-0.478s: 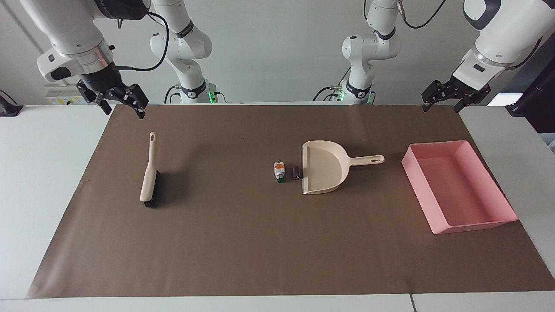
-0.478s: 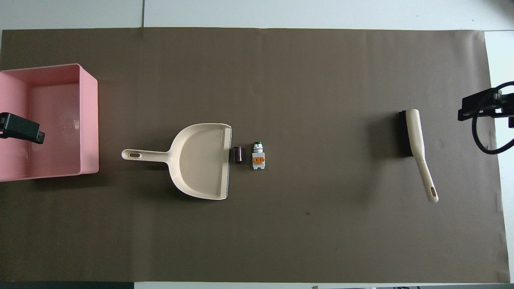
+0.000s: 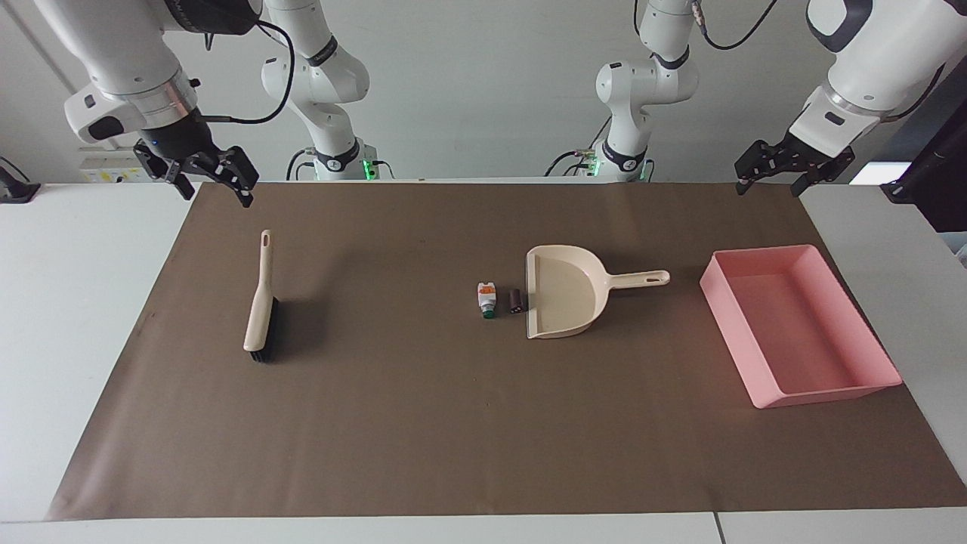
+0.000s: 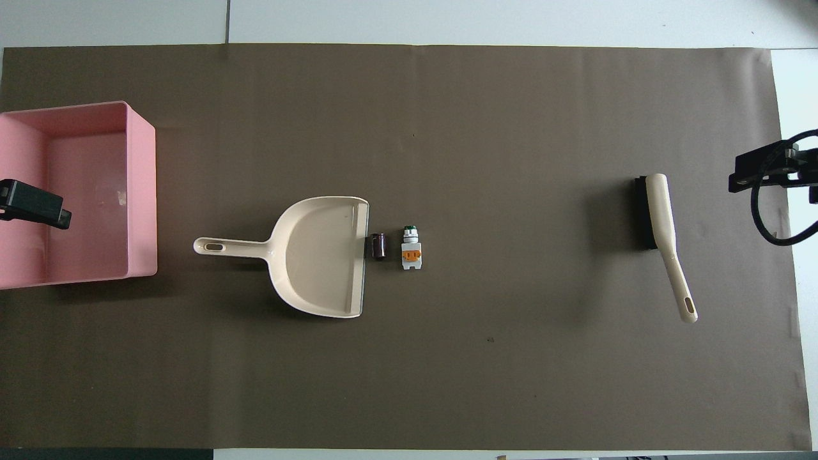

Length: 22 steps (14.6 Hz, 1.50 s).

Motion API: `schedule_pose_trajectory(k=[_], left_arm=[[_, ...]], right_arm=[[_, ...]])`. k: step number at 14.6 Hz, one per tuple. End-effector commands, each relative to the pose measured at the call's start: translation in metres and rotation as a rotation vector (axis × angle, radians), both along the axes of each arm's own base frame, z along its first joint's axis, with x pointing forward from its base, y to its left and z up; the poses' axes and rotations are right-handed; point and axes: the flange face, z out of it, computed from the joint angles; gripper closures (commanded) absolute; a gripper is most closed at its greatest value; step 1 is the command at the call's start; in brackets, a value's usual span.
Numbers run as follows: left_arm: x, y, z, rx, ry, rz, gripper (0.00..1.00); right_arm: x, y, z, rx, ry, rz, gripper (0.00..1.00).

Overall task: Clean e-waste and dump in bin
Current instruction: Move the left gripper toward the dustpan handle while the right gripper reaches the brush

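1. Two e-waste bits, white cylinder [image 3: 487, 298] and dark block [image 3: 516, 301], lie unmoved beside the dustpan [image 3: 563, 291] mouth; pink bin [image 3: 861, 390] holds nothing.
2. Both grippers, left gripper [image 3: 772, 177] and right gripper [image 3: 213, 181], hover unchanged, fingers spread: sweeping not begun, brush [image 3: 261, 306] untouched.

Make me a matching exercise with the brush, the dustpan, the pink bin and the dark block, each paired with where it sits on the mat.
Things:
1. brush
2. dustpan
3. pink bin
4. dark block

Places:
A. at the left arm's end of the mat
B. between the white cylinder and the dustpan's open edge
C. at the right arm's end of the mat
D. handle pointing toward the bin

Pairs: 1-C, 2-D, 3-A, 4-B
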Motion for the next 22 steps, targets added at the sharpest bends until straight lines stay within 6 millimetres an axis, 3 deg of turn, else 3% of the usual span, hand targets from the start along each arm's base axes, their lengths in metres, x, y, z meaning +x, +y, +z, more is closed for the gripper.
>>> schedule_pose_trajectory(k=[1,5,7,10,13,15,17,22], left_arm=[[0.0,0.001,0.001,0.01,-0.015,-0.055,0.01],[0.005,-0.002,-0.002,-0.019,-0.03,-0.334,0.01],[0.01,-0.007,-0.013,-0.031,-0.036,-0.485,0.01],[0.014,-0.035,-0.031,-0.044,-0.054,-0.722,0.01],[0.014,-0.056,-0.046,-0.058,-0.048,-0.905,0.02],[0.009,-0.079,-0.077,-0.044,-0.003,-1.055,0.03],[0.001,-0.109,-0.112,0.029,0.036,-1.188,0.03],[-0.021,-0.167,-0.193,0.123,0.048,-1.349,0.03]], right_arm=[[-0.005,-0.005,0.001,0.019,-0.006,0.018,0.01],[-0.005,-0.004,-0.014,0.016,-0.05,0.086,0.01],[-0.019,-0.005,-0.046,0.015,-0.082,0.094,0.01],[-0.037,-0.006,-0.108,0.01,-0.117,0.138,0.01],[-0.025,-0.042,-0.161,0.037,-0.061,0.187,0.01],[-0.031,-0.062,-0.2,0.051,-0.074,0.238,0.01],[-0.043,-0.07,-0.238,0.058,-0.067,0.263,0.01],[-0.065,-0.076,-0.281,0.108,-0.014,0.323,0.01]])
